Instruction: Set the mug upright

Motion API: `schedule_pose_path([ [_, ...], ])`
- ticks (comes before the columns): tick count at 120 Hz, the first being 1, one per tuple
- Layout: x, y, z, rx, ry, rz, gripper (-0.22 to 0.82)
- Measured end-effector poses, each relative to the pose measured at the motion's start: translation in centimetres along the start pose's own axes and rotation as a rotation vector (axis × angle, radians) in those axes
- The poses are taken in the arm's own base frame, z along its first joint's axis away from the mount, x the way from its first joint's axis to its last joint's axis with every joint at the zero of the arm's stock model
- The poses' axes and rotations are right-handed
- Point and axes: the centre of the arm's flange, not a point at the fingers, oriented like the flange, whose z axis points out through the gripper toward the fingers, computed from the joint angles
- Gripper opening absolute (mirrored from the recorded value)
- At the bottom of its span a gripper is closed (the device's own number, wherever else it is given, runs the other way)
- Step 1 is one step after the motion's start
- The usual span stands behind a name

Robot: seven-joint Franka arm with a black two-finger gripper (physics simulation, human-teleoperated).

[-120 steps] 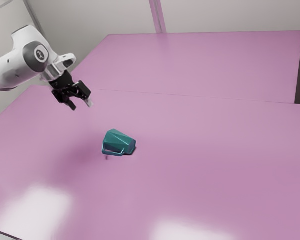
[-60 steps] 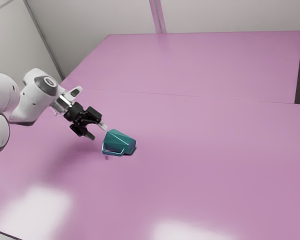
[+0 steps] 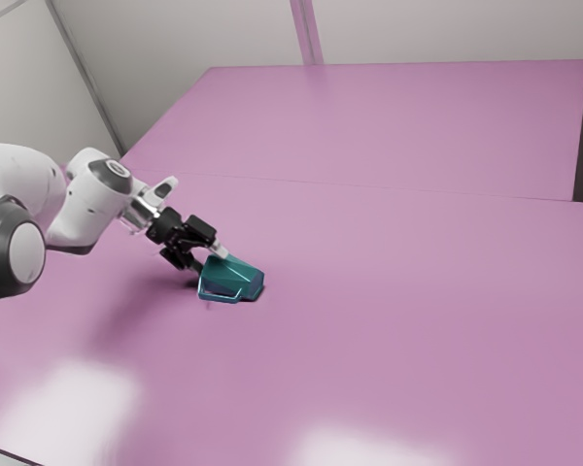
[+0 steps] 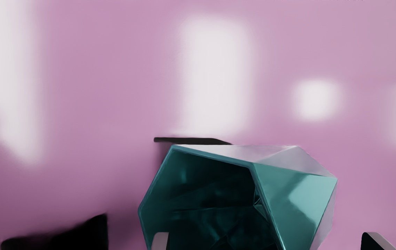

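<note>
Well, glossy pink table [image 3: 398, 320] under the sideways mug [image 3: 237, 276], pale wall [image 3: 447, 29] beyond.

**Faceted teal mug [image 3: 239, 275] on its side on glossy pink table [image 3: 398, 320]**

Its mouth faces the exterior view's left, toward the black two-finger gripper [image 3: 209, 260] just beside it. The angular teal handle [image 3: 221, 299] is on the side nearest that camera. Behind the table: a pale grey wall [image 3: 428, 29].
</note>
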Motion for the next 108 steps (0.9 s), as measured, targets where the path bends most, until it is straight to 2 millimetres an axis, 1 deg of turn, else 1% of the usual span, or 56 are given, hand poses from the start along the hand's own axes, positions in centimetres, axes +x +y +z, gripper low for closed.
schedule_pose_path([
  [13,0.3,0.3,0.1,-0.002,0.004,0.026,0.60],
  [29,0.4,0.9,0.5,-0.015,0.008,0.048,0.52],
  [41,0.5,1.1,0.8,-0.023,0.009,0.059,0.41],
  [69,0.4,1.4,0.9,-0.031,0.015,0.079,0.05],
  [89,0.7,2.8,1.1,-0.041,0.023,0.107,-0.06],
  [108,1.1,5.3,1.5,-0.053,0.027,0.143,-0.13],
])
